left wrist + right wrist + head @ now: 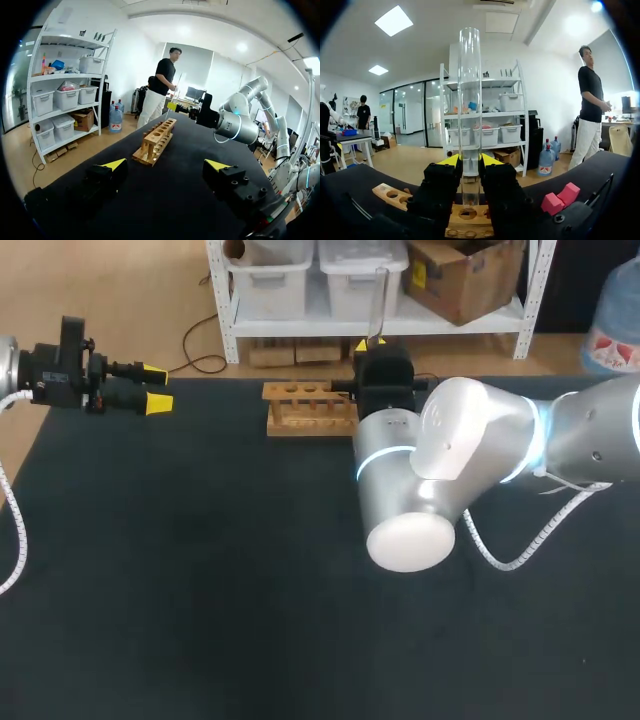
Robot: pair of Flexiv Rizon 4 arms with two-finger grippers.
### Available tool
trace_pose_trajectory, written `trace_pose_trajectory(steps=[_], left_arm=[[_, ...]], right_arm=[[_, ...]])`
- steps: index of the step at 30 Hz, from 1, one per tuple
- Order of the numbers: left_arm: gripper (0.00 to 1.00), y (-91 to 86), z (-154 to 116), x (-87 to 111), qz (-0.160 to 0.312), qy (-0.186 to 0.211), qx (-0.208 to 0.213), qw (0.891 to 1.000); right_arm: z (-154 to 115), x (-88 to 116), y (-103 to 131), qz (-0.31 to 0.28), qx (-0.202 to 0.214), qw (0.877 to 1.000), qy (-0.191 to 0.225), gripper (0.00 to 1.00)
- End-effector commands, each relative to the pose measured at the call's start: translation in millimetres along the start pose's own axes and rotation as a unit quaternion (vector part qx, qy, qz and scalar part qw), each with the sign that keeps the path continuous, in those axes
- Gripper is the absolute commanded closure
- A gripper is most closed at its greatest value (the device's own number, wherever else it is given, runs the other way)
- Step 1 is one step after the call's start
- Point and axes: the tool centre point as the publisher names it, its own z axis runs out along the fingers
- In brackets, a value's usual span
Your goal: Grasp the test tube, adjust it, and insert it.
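A clear glass test tube (378,305) stands upright in my right gripper (372,348), which is shut on its lower part. In the right wrist view the test tube (469,100) rises between the yellow-tipped fingers (451,160), its bottom end just above a hole of the wooden rack (390,196). The wooden rack (310,408) lies at the table's far side, directly left of my right gripper. My left gripper (155,386) hangs open and holds nothing at the far left, well apart from the rack. In the left wrist view my left gripper (165,165) faces the rack (156,140) from a distance.
A black tabletop (200,570) stretches wide in front of the rack. My right arm's big silver elbow (420,490) hangs over the middle right of the table. The table's far edge runs just behind the rack.
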Motion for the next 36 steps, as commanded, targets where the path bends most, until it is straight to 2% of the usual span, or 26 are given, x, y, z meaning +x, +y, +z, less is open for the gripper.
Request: trace_pose_trajectory(steps=[1, 11, 19, 36], left_arm=[[0.00, 0.1, 0.0, 1.1, 0.002, -0.002, 0.000, 1.000], [0.00, 0.1, 0.0, 1.1, 0.002, -0.002, 0.000, 1.000], [0.00, 0.1, 0.0, 1.1, 0.002, -0.002, 0.000, 1.000], [0.00, 0.1, 0.0, 1.1, 0.002, -0.002, 0.000, 1.000]], right_arm=[[-3.6, -1.7, -4.7, -0.001, -0.106, 0.994, 0.003, 1.00], [-2.6, 8.4, -1.2, 0.004, -0.110, 0.994, 0.015, 1.00], [-3.9, 6.7, -2.1, 0.000, -0.112, 0.994, 0.020, 1.00], [-3.5, 41.8, 2.2, 0.006, -0.116, 0.992, 0.056, 1.00]])
